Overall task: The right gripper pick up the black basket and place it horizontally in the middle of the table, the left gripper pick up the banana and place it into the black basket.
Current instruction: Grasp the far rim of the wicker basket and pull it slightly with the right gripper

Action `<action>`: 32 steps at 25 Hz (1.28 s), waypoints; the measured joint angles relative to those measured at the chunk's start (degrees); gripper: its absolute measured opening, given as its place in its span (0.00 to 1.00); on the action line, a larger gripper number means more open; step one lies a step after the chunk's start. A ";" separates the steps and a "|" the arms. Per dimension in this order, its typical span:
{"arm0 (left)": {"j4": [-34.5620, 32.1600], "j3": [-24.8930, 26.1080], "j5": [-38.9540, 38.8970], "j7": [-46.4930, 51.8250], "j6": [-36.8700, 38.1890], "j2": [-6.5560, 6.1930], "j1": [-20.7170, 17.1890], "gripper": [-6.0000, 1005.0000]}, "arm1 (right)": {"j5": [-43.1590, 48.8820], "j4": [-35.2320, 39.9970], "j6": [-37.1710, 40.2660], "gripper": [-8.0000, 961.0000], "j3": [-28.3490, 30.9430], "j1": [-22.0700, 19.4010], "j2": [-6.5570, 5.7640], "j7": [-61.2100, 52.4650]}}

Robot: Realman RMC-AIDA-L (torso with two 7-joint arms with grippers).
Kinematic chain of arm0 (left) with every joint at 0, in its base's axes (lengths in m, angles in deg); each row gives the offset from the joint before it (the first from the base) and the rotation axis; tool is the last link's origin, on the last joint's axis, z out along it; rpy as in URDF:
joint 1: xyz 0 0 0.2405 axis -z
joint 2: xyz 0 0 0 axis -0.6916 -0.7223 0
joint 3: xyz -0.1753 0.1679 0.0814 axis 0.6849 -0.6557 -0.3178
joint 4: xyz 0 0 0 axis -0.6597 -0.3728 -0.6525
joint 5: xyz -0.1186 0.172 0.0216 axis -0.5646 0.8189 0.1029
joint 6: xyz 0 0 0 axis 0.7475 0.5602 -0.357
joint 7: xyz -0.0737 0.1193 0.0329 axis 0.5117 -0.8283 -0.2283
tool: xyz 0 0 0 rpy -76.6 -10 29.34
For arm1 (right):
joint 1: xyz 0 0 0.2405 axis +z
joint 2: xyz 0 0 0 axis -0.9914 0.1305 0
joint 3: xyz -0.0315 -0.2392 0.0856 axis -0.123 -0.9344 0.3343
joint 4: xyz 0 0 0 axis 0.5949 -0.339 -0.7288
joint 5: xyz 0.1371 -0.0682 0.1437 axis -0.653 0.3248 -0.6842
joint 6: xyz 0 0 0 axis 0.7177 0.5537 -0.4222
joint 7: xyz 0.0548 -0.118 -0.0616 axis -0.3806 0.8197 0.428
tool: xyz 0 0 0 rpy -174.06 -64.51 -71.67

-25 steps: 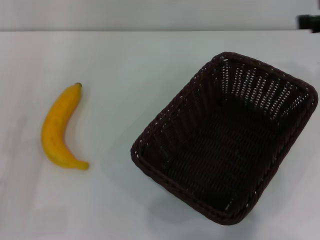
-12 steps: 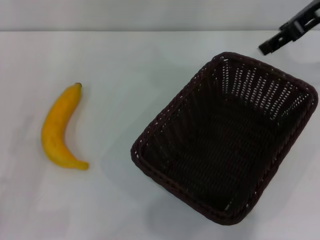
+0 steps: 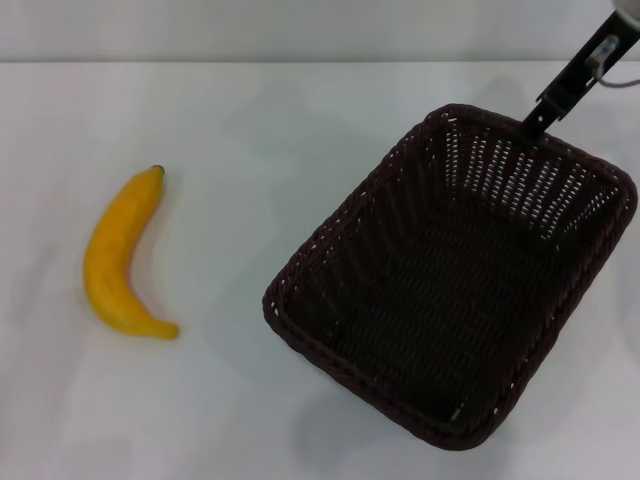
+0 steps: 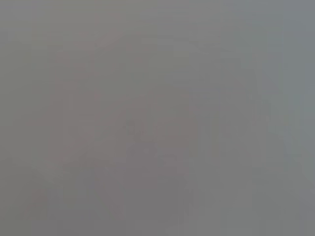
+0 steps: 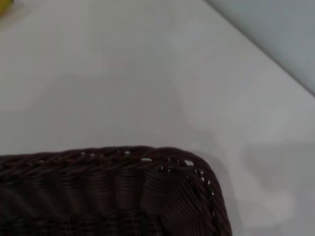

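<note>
While the right gripper hangs at the black basket's far rim, finger opening impossible to tell, banana well apart from it, on the table

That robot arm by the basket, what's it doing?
The slim black right gripper reaches in from the far right corner, its tip at the far rim of the large dark woven wicker basket. It hasn't lifted the basket, which sits skewed on the right of the plain white table. The curved yellow banana lies alone on the left side, untouched. The left gripper isn't in view.
</note>
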 joint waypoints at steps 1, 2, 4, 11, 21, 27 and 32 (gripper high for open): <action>-0.01 -0.01 0.00 0.00 -0.32 0.03 -0.13 0.87 | 0.48 -1.29 0.52 0.82 -0.37 0.51 0.06 -0.18; -0.01 -0.02 0.00 0.00 -0.54 0.06 -0.25 0.87 | 0.88 -2.76 1.22 0.81 -1.05 1.01 0.08 -0.34; -0.01 -0.02 0.00 0.00 -0.86 0.07 -0.45 0.87 | 1.32 -5.13 2.14 0.81 -2.09 1.76 0.09 -0.56; 0.43 -0.02 -0.01 0.00 -1.38 0.08 -0.58 0.87 | 1.82 -12.92 5.00 0.80 -5.41 4.60 0.37 -0.95; 0.53 -0.01 -0.01 0.00 -1.10 0.08 -0.30 0.87 | 2.14 -17.18 6.76 0.79 -8.23 6.23 0.48 -0.64; 0.17 -0.01 -0.01 0.00 -1.10 0.01 -0.22 0.87 | 1.51 -18.73 7.64 0.59 -9.51 6.77 0.77 -0.83; -0.30 0.06 -0.01 0.00 -1.24 -0.09 -0.14 0.87 | 1.22 -18.39 7.76 0.30 -9.05 7.11 0.85 -2.26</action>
